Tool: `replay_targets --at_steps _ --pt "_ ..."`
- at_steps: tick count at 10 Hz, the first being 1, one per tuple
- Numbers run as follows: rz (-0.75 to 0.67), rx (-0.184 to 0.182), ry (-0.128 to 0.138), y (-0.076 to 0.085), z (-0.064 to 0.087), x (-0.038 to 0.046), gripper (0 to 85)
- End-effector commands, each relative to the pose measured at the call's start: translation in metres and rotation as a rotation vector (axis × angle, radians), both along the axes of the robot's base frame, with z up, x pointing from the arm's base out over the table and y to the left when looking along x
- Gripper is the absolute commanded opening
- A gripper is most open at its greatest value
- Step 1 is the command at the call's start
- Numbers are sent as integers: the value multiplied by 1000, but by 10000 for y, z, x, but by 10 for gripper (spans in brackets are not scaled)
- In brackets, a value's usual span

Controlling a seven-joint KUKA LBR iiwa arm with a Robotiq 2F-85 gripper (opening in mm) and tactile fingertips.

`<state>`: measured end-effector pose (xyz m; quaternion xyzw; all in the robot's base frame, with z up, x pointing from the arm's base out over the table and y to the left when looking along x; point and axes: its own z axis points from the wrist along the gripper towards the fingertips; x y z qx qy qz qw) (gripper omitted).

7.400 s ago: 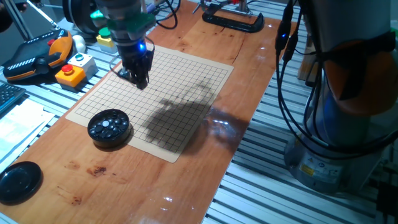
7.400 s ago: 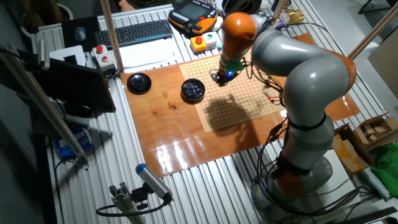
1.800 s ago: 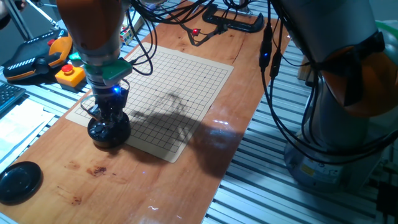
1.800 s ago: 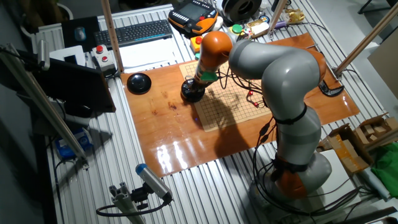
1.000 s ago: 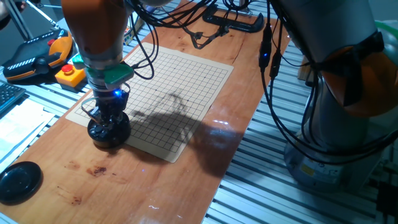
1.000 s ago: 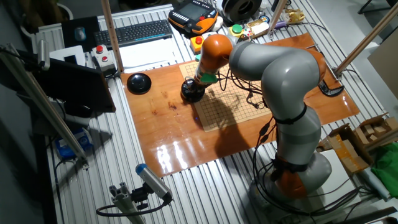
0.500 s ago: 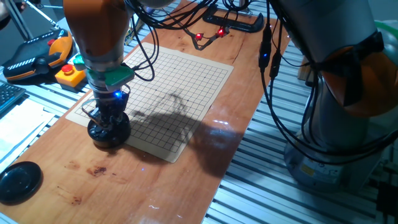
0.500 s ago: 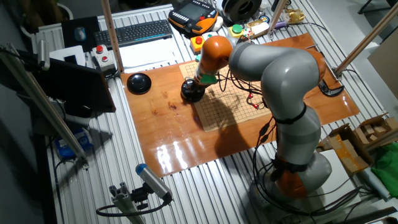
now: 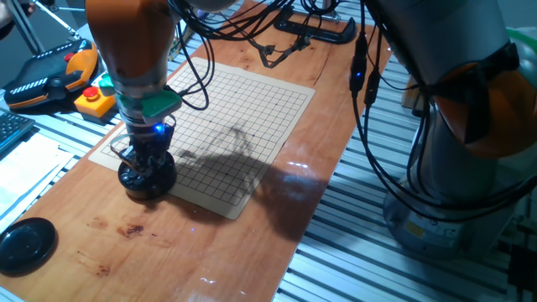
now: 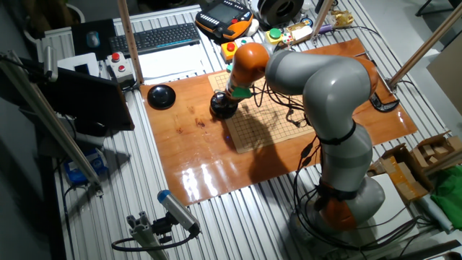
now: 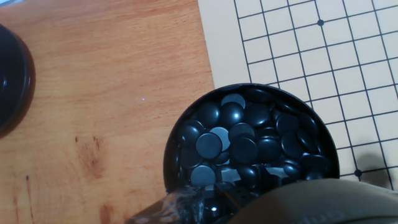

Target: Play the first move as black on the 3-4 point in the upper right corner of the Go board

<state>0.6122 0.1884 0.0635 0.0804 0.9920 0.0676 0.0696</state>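
Mostly the tool [image 9: 144,174] hides the stone bowl [image 9: 160,179].

Robotics lab: aluminium-profile bench [image 10: 108,195], teach pendant [image 9: 46,71].

I see a wooden table [image 10: 195,155] top on a ribbed aluminium frame [image 10: 155,217]. A keyboard [image 10: 164,36] and an orange-black pendant [image 9: 50,71] lie at the far edge. Glare patches show on the wood.

The arm [image 10: 310,79] bends over the bowl [image 10: 223,107] at the Go board's [image 10: 271,119] nine o'clock edge; lid [image 10: 161,95] further toward nine.
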Motion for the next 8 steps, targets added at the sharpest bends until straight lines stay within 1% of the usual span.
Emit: replay_targets --at_steps 1,5,6,8 --pt "0 -2 -1 5 -4 -2 303" --pt "-6 -12 -10 6 -1 -2 347" --pt "-8 -16 -15 4 0 -1 347" --pt "-18 -30 -39 3 1 1 347"
